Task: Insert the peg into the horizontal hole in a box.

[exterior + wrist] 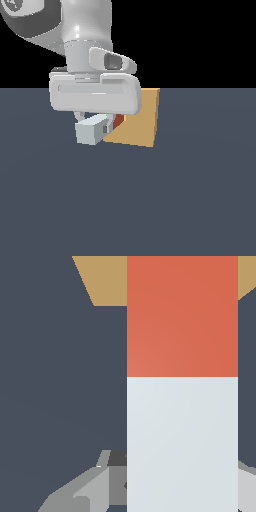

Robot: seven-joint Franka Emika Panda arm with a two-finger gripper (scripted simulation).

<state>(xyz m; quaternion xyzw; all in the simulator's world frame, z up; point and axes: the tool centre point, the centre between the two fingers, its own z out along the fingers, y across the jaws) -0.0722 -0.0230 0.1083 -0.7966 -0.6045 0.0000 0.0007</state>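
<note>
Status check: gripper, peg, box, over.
Gripper shut on peg. Red end points at box. Hole not visible. Nothing seen in the way.

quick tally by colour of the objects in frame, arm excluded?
Red and grey-white: 1, the peg, held in the gripper, red end toward the box.
Tan: 1, the box; its hole is hidden behind the peg and gripper in both views.
Total: 2

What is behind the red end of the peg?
Behind the red end of the peg stands the tan box. In both views the peg and the gripper cover the middle of the box's face, so the hole cannot be seen.
</note>
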